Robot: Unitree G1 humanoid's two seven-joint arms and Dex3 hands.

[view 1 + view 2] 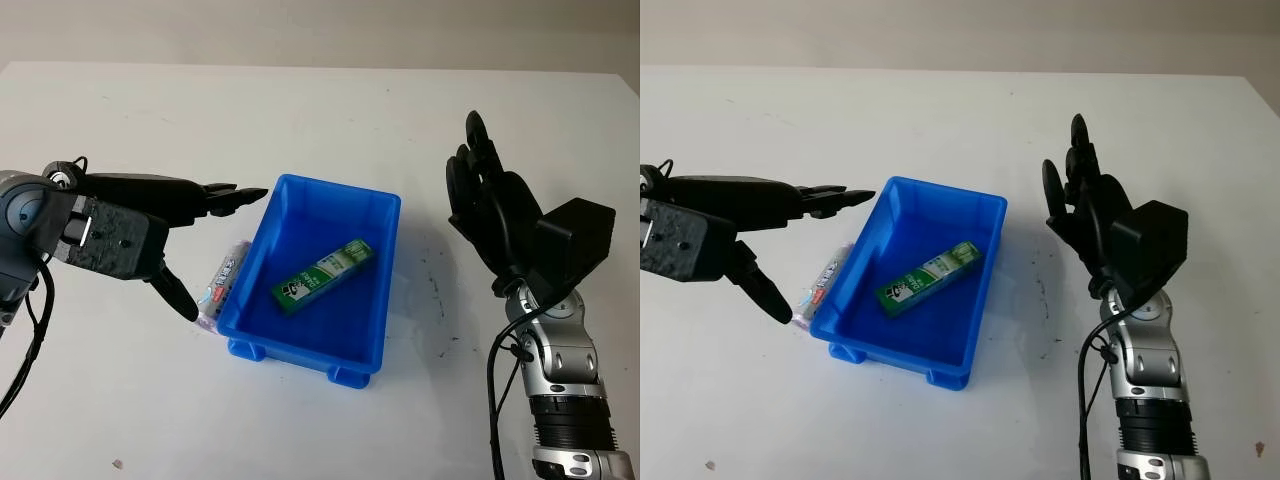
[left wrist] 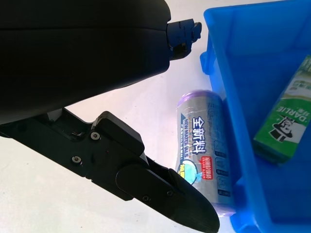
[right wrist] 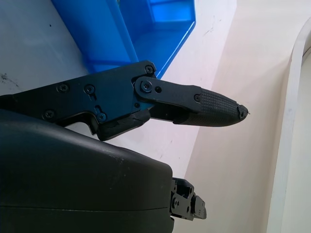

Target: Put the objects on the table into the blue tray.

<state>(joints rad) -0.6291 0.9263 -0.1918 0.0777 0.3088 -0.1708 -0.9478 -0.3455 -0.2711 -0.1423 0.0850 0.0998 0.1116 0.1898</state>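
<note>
Two items are in play on the white table (image 1: 320, 110): a purple-capped roll (image 1: 223, 280) in a printed wrapper and a green box (image 1: 323, 274) with a top-hatted man logo. Farthest left, the left hand (image 1: 150, 225) hangs above the table beside the blue tray (image 1: 385, 290), open and holding nothing; its upper fingers (image 1: 225, 198) point toward the tray's far-left corner, while a lower finger (image 1: 175, 292) angles down toward the table just left of the roll. The roll lies on the table, lengthwise along the tray's left outer wall and touching or nearly touching it; in the left wrist view it sits between that lower finger (image 2: 165, 194) and the wall, so the wall crowds one side of it. Inside the tray the green box lies flat and diagonal on the floor. To the right of the tray the table carries a few faint dark scuffs (image 1: 437, 300). Farthest right, well apart from the tray, the right hand (image 1: 485, 195) is raised with fingers pointing up, open and empty.
</note>
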